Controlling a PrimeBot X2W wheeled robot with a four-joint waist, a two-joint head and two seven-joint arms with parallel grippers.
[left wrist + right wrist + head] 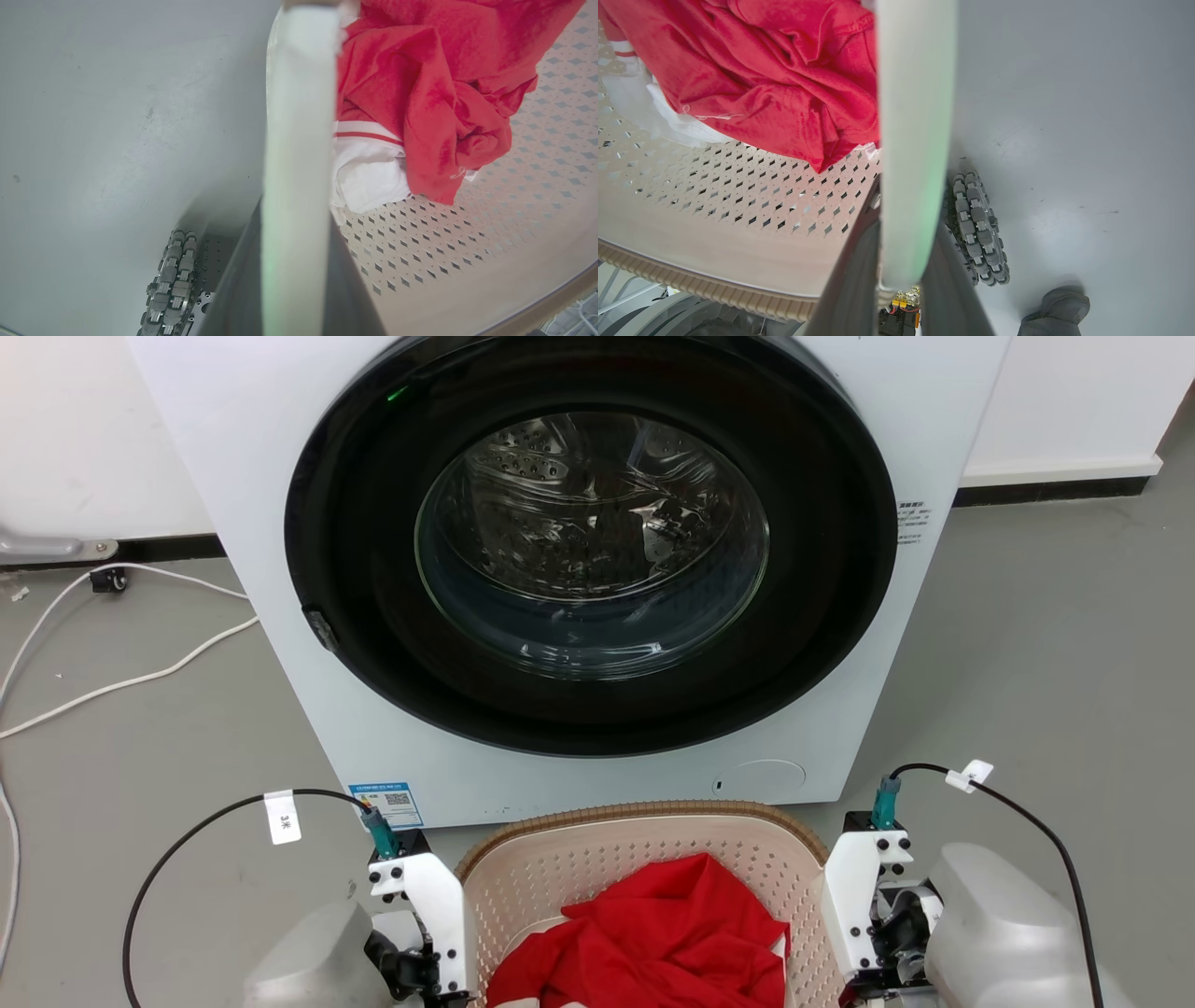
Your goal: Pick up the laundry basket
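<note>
Left hand (296,219), right hand (910,210) clasping laundry basket (644,810); red garment (653,933) inside

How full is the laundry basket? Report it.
Partly filled: a red garment and white cloth lie heaped in the laundry basket, bare perforated wall showing beside them.

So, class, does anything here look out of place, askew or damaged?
Nothing looks damaged or spilled; the laundry basket looks level. Only the white cable trails loose across the floor left of the washing machine.
</note>
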